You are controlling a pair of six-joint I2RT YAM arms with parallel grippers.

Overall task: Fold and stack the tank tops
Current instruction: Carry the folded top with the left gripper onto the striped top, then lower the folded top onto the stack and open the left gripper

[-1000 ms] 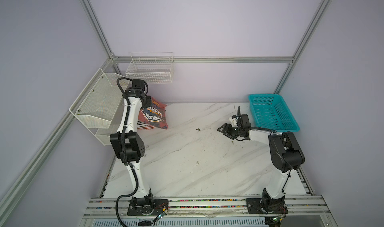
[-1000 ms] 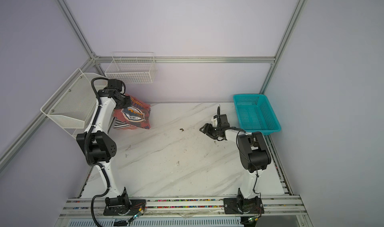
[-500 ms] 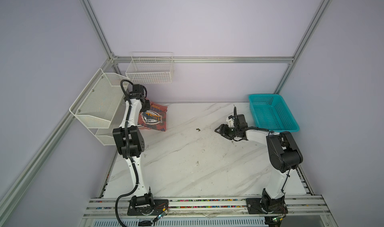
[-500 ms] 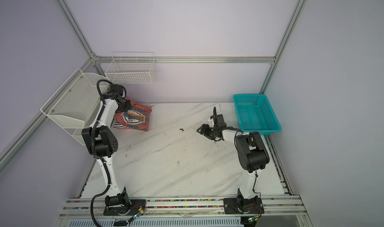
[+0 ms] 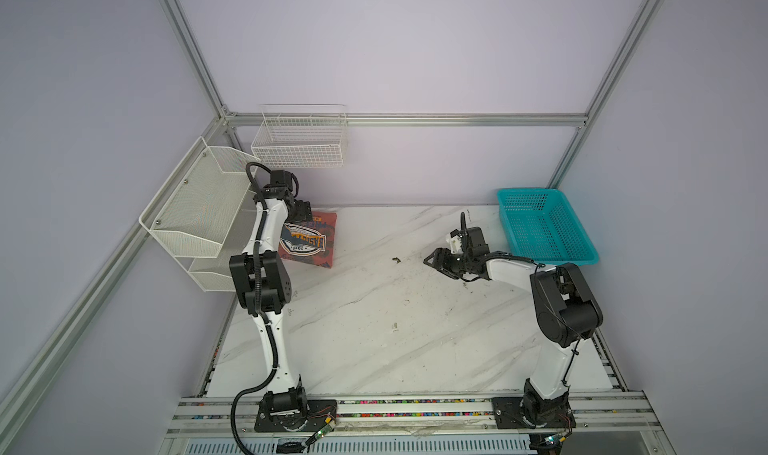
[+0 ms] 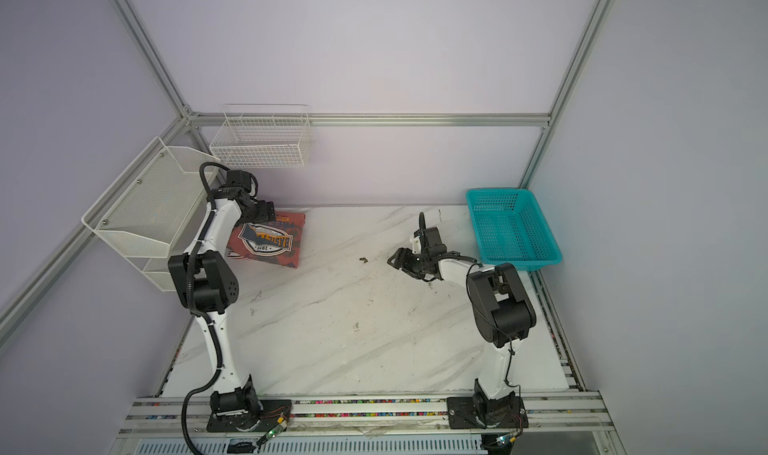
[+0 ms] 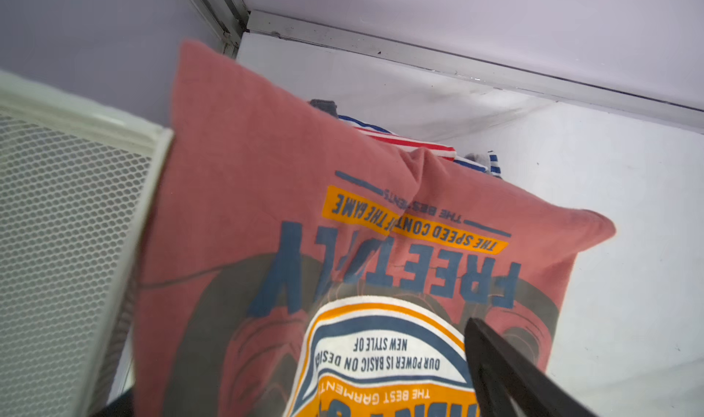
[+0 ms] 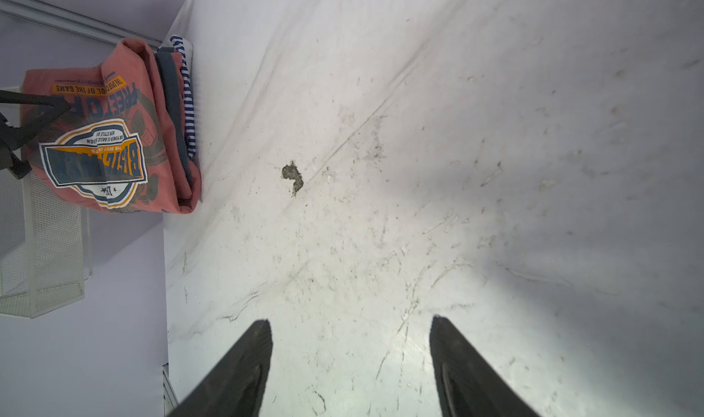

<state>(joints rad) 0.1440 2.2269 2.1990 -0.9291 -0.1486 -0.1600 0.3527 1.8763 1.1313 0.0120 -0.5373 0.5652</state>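
- Here on my feed, the folded stack of tank tops (image 5: 309,243) lies in the far left corner of the white, grey-veined table (image 5: 374,307), close beside the white mesh rack (image 5: 195,207).
- Topmost is the salmon top (image 7: 236,167), a soft knit folded roughly square, with its blue, orange and white badge print facing up. One corner looks blurred in the left wrist view.
- Beneath it, thin edges of the red-striped top (image 7: 404,142) and the navy-striped top (image 8: 188,102) peek out, with a grey-blue band between the layers.
- My left gripper (image 5: 302,216) hangs over the stack's far edge with its jaws apart. One black finger (image 7: 491,358) shows well off to one side over the print. The other is just a dark edge in the lower left corner of the left wrist view, and I cannot tell whether it touches.
- My right gripper (image 8: 350,342) hovers low over bare, scuffed tabletop right of the middle, its two tapered black fingers spread with nothing between them.
- A small dark speck (image 5: 395,259) lies on the table between the arms.
- The turquoise plastic basket (image 5: 544,228), perforated and rectangular, sits at the far right corner, and a white wire basket (image 5: 299,141) hangs on the back wall.
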